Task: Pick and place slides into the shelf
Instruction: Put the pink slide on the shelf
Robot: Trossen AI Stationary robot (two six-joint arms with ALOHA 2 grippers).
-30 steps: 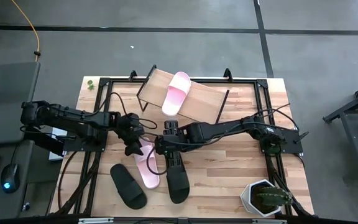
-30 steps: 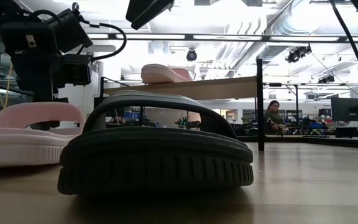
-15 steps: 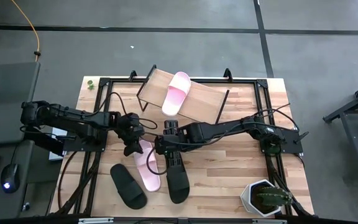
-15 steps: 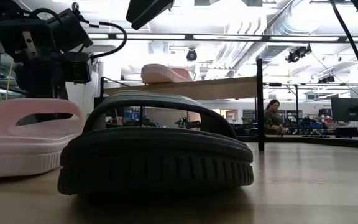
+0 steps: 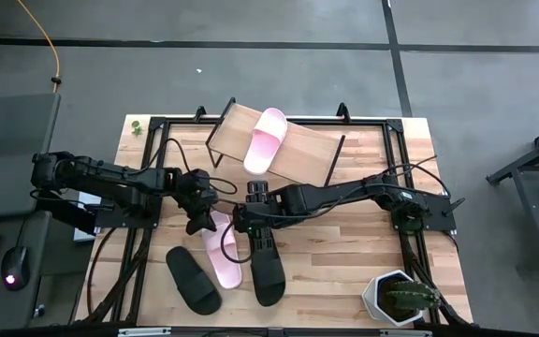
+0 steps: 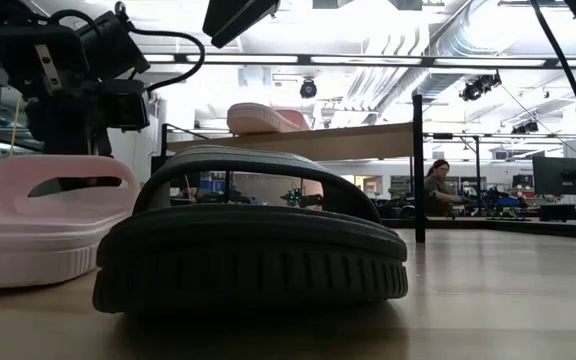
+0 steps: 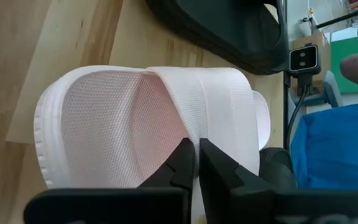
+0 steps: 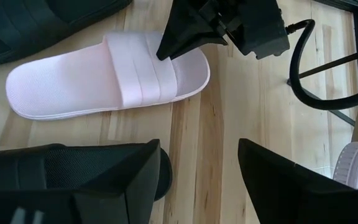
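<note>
Fingers of the left pincer [image 7: 197, 163] are pinched together on the wide strap of a light pink foam slide [image 5: 221, 251] lying on the wooden tabletop [image 5: 344, 253]. Right pincer [image 8: 197, 180] stands spread apart over a black slide [image 5: 266, 267]. Another pink slide [image 5: 267, 138] rests on the slanted light-wood shelf [image 5: 312, 154]; another black slide [image 5: 193, 280] lies nearby.

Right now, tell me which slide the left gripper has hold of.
The pink slide on the table, strap pinched by the left gripper; the other pink slide sits on the shelf.
</note>
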